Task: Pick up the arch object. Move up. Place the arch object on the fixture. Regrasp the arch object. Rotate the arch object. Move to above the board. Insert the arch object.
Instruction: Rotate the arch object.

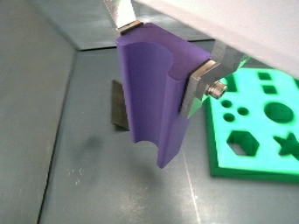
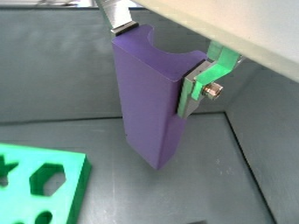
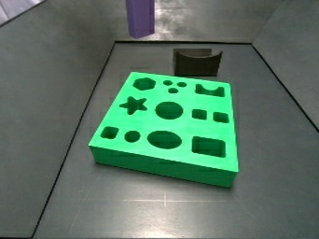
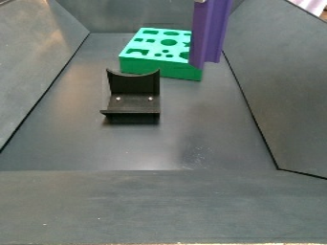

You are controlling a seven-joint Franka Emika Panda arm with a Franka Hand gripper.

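The gripper [image 1: 163, 54] clamps the stiff, seemingly light purple arch object [image 1: 155, 96] by its notched upper end; it hangs upright, off the floor.

The gripper [image 1: 163, 54] is closed on the arch [image 1: 153, 96], which hangs upright between its fingers in both wrist views. One silver finger [image 2: 198, 86], with a bolt near its tip, presses one side of the block, and the opposite finger [image 2: 118, 17] shows only as a narrow plate at the block's far edge. In both side views the gripper is out of frame.
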